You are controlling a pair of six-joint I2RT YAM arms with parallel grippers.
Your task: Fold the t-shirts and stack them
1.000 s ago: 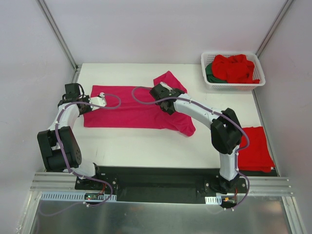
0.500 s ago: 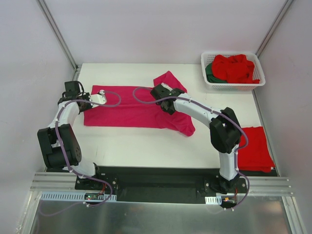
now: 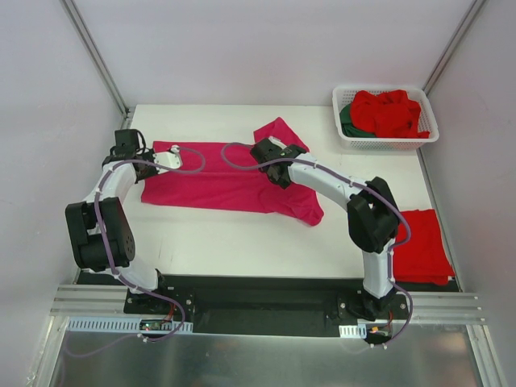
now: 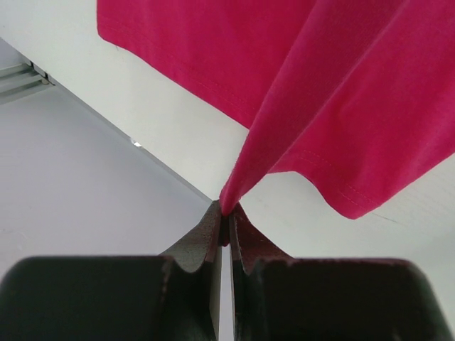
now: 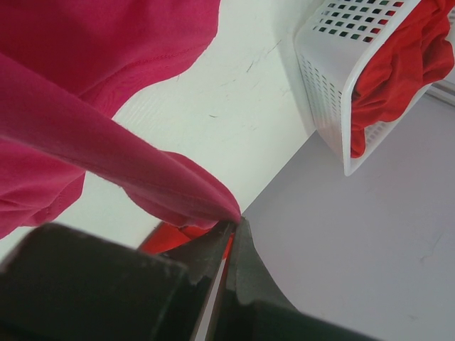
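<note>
A magenta-pink t-shirt (image 3: pixel 218 179) lies spread across the middle of the table, one sleeve sticking up at the back. My left gripper (image 3: pixel 126 145) is shut on its left edge; the wrist view shows the cloth (image 4: pixel 341 106) pinched between the closed fingers (image 4: pixel 226 220). My right gripper (image 3: pixel 266 153) is shut on the shirt's right part, a fold of cloth (image 5: pixel 142 170) drawn into the jaws (image 5: pixel 231 231). A folded bright red t-shirt (image 3: pixel 422 242) lies at the table's right edge. Red shirts (image 3: pixel 389 111) and a dark green one (image 3: pixel 347 117) fill the basket.
The white slotted plastic basket (image 3: pixel 347 137) stands at the back right corner; it also shows in the right wrist view (image 5: pixel 320 85). Grey walls and metal frame posts enclose the table on three sides. The left gripper is close to the left table edge.
My left gripper has moved toward the back and slightly right with the shirt's left edge, which has shifted with it. The right gripper has barely moved.
</note>
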